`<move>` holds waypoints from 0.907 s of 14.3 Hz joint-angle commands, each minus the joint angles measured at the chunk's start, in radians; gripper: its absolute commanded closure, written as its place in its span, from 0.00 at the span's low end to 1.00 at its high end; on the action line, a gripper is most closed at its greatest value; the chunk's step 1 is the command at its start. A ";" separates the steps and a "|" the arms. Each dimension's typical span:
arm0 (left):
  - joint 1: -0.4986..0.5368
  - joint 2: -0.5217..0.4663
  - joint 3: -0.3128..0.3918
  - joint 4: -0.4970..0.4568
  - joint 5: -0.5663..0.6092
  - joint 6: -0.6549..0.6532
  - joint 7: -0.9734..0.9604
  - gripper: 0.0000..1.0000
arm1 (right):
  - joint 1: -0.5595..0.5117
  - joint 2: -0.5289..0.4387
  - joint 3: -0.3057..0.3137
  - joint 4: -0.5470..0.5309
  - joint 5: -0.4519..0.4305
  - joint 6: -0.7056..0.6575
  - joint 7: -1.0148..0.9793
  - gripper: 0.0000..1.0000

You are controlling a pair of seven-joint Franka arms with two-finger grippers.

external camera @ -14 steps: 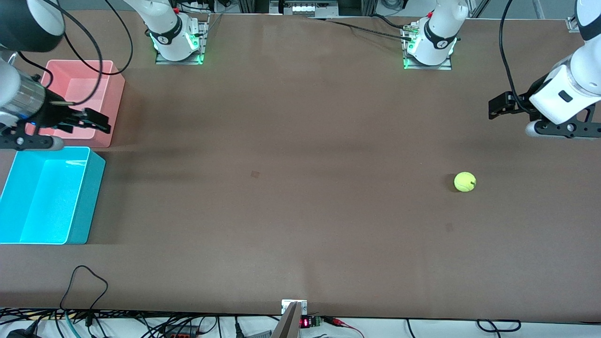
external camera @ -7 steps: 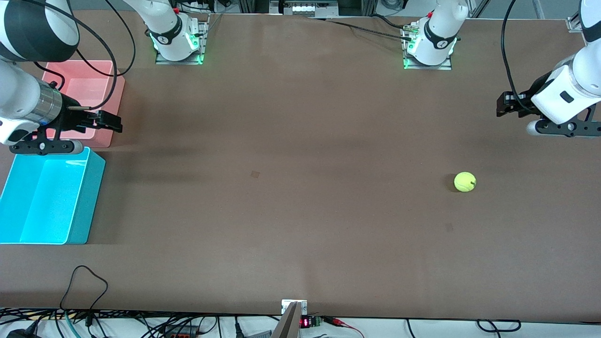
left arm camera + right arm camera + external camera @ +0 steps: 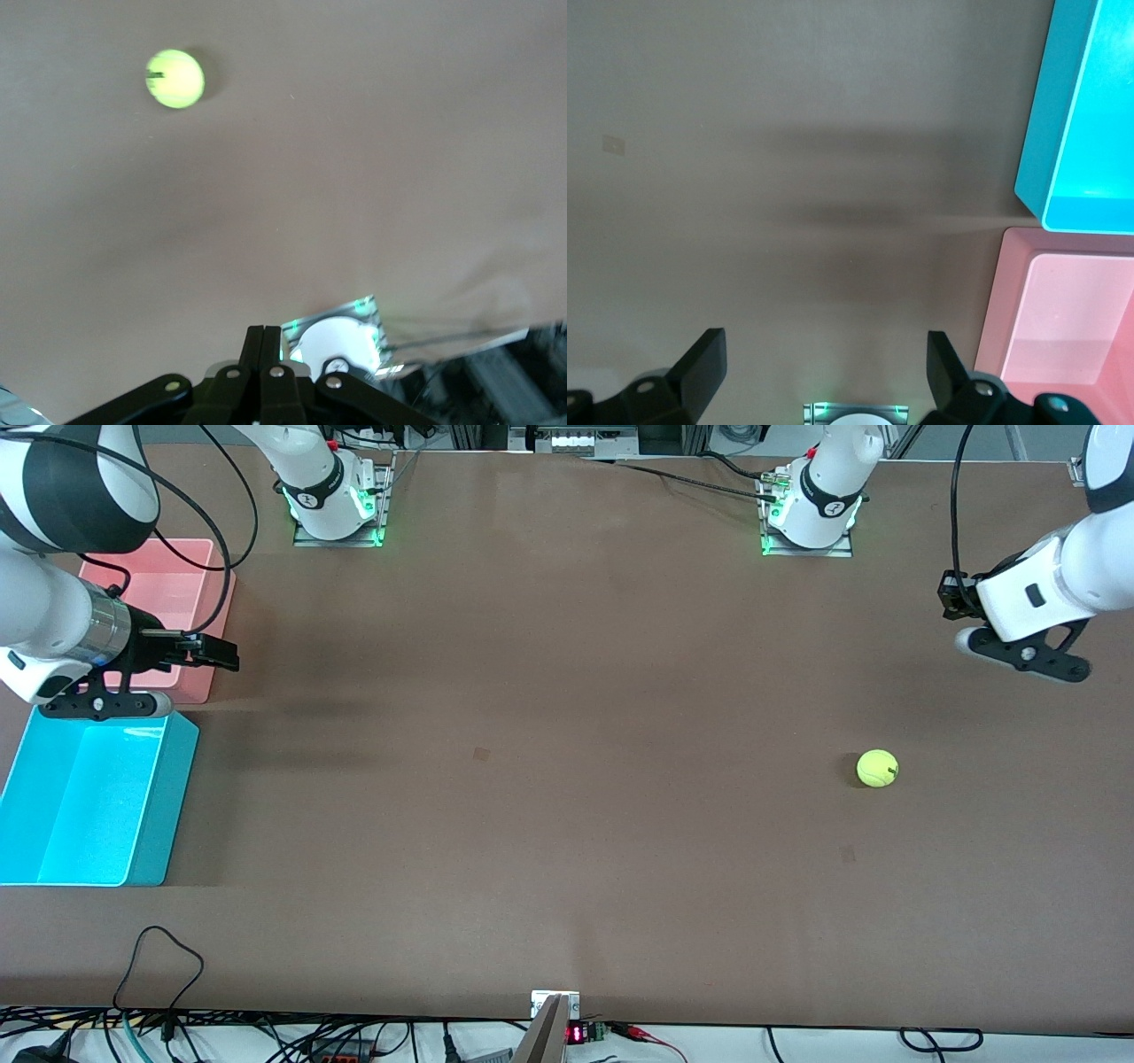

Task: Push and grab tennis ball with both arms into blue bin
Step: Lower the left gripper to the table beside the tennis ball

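A wide brown table (image 3: 567, 691) seen from above, with two white robot arms reaching in from the table's two ends. A yellow-green tennis ball (image 3: 877, 768) sits alone on the table toward the left arm's end, well apart from both bins and touched by nothing.

The left gripper (image 3: 950, 593) hangs in the air over the table's edge at that end, above the ball and apart from it. In the left wrist view its two black fingers (image 3: 263, 354) are pressed together, so the claw is closed and holds nothing; the ball (image 3: 174, 79) shows farther off in that view.

The right gripper (image 3: 217, 655) hovers over the edge of the pink bin (image 3: 199, 682), at the right arm's end of the table. In the right wrist view its two fingers (image 3: 704, 367) stand wide apart, so the claw is open and empty. The blue bin (image 3: 168, 797) sits just beside the pink one, nearer the front camera, and is empty.

The task looks to be at its start, with the left arm approaching: the ball has not been pushed. The next move probably calls for the left claw to come down beside the ball and roll it across the table toward the right arm, which could then grab it.

No brand, label or readable writing can be made out
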 commanded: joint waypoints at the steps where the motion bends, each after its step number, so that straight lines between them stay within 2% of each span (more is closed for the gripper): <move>1: 0.011 0.068 -0.002 0.019 0.070 -0.005 0.172 1.00 | 0.006 -0.011 -0.002 -0.057 -0.006 0.032 0.013 0.00; 3: 0.018 0.100 -0.002 -0.019 0.124 0.097 0.289 1.00 | 0.009 -0.014 -0.002 -0.071 -0.006 0.032 0.013 0.00; 6: 0.066 0.109 0.000 -0.131 0.207 0.350 0.549 1.00 | 0.007 -0.023 -0.002 -0.105 -0.006 0.041 0.013 0.00; 11: 0.167 0.135 0.000 -0.353 0.213 0.754 0.965 1.00 | 0.007 -0.072 -0.002 -0.203 -0.008 0.104 0.012 0.00; 13: 0.181 0.175 0.000 -0.390 0.213 0.863 1.073 1.00 | 0.007 -0.088 -0.002 -0.229 -0.008 0.133 0.007 0.00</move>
